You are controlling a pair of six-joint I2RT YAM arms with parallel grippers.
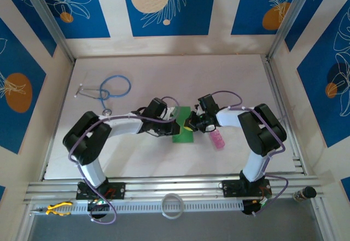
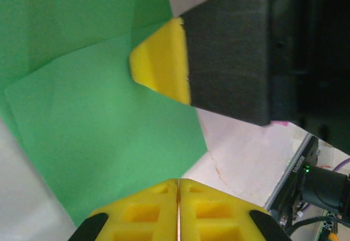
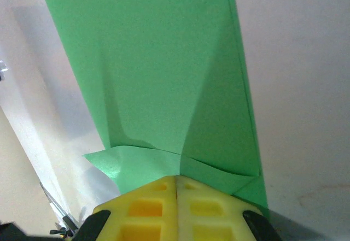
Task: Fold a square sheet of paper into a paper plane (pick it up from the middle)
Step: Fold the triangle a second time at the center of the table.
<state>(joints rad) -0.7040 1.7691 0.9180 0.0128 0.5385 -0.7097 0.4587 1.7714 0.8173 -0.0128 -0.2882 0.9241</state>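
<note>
- white tabletop [image 1: 164, 77], blue leaf-print panels [image 1: 164, 6] behind and at both sides
- green paper [image 1: 182, 135] lies flat mid-table between the two arms, already folded narrower than a square, creases visible
- left gripper [image 2: 178, 182]: jaws pressed together, tips at the paper's edge; can't tell whether any paper is caught between them
- right gripper [image 3: 176, 178]: jaws closed too, tips down on the paper where a small flap buckles up
- pink bottle [image 1: 218, 139] just right of the paper, beside the right gripper
- stethoscope [image 1: 114, 88] on the far left, well apart from the paper
</note>
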